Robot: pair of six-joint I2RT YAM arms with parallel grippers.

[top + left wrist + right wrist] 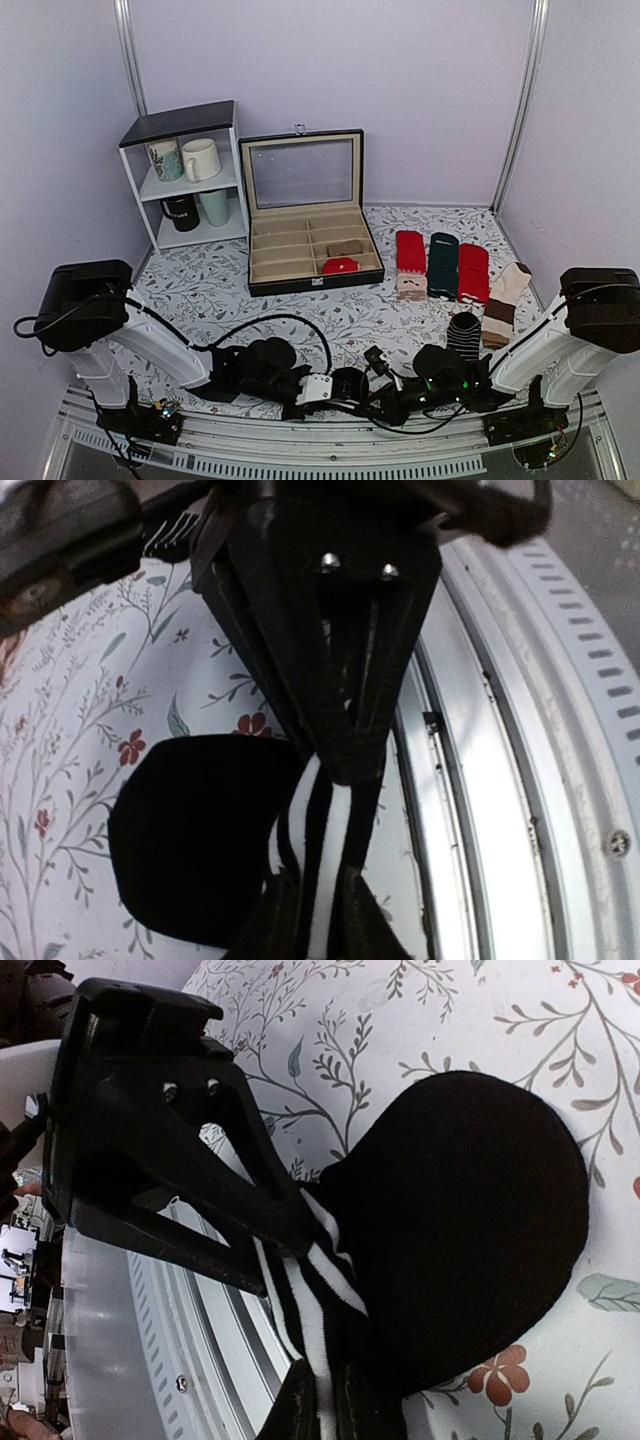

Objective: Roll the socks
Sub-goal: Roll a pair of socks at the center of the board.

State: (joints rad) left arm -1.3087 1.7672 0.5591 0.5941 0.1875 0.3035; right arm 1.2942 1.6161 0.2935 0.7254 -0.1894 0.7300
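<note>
1. Left tool (320, 880) is pinching the white-banded cuff of the socks (460, 1220), one finger pressed to each side of the fabric.
2. Right tool (325, 1375) is clamped on the same cuff from the opposite side, jaws almost together. The two tools face tip to tip with a short stretch of cuff between them.
3. The socks' rounded black body lies flat on the floral desk (200, 290), at its near edge beside the metal rail (520, 780), between the two arms.
4. Farther back on the right is a row: red sock (410, 252), dark green sock (442, 262), second red sock (473, 270) and beige-and-brown sock (505, 300). A thin-striped black sock (463, 335) lies just in front.
5. Behind centre stands an open compartment box (315, 280) holding a red roll (340, 266) and a brown roll (346, 247). A white shelf (180, 125) with mugs (200, 158) stands to its left.
</note>
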